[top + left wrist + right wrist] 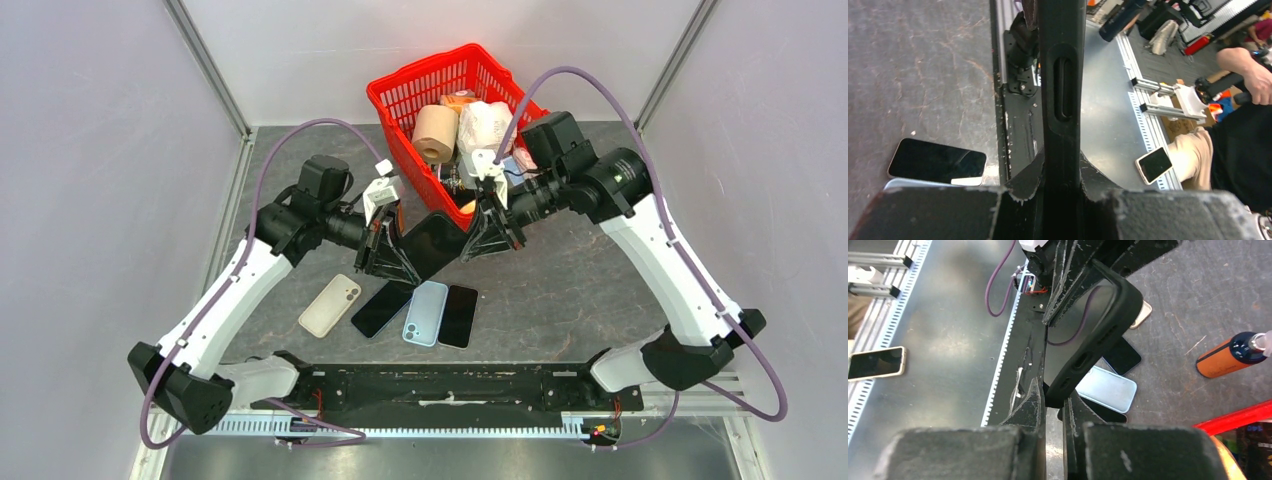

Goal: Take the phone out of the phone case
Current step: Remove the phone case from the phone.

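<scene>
Held clear of the grey tabletop (560, 290), above its middle and between the two arms: a slim black phone (1075, 325) seated in a black rubbery phone case (1120, 302). Clamped at one end by the left hand (397, 262), set narrow, fingers (1024, 181) pressed on both faces below the port cut-out. Pinched at the opposite end by the right hand (1053, 401), all but closed on the case's lower corner. Tilted, not flat.

Judged light enough for either hand alone. Probably stiff and glassy on the phone's side, so slippery and apt to crack if dropped onto the tabletop. Soft, grippy and stretchy on the case's side, with a raised lip wrapped round the screen. Best taken by the case rim with one hand and peeled back at a corner, the other hand shifted onto the bared phone edge or pushing through from the back. Hard to free under a squeeze through case and phone at both ends at once. Risk of a sudden pop-out after release of two corners.

Below, toward the near edge, lying side by side: a cream handset (330, 305), a black handset (380, 308), a pale blue handset (425, 313) and a second black handset (459, 315). At the far edge: a red plastic basket (420, 68) filled with household goods.
</scene>
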Motion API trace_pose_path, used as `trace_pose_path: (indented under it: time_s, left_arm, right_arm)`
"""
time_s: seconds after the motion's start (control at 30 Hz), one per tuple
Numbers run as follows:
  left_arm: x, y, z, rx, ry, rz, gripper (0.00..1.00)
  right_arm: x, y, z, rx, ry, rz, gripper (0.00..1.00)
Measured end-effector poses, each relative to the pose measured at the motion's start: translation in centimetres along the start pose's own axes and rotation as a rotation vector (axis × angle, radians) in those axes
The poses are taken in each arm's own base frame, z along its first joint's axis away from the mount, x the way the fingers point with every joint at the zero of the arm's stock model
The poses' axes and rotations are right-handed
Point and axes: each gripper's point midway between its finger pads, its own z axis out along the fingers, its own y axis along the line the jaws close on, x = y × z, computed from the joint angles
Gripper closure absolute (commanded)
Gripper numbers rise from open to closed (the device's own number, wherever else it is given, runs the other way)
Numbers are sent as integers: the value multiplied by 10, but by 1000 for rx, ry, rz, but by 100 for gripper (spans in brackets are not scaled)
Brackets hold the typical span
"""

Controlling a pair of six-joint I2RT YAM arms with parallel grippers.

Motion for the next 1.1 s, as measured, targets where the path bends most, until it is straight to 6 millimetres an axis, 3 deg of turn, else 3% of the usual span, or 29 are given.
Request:
trace_pose_path:
  time_s: [0.47, 1.1]
  left_arm:
    - [-3, -13, 7, 252, -25, -25, 98]
    - [15, -28, 22, 322, 23, -38, 98]
  right_arm:
    - [-6, 23, -2, 15, 92, -210, 100]
    - [14, 42, -1, -42, 183, -205, 100]
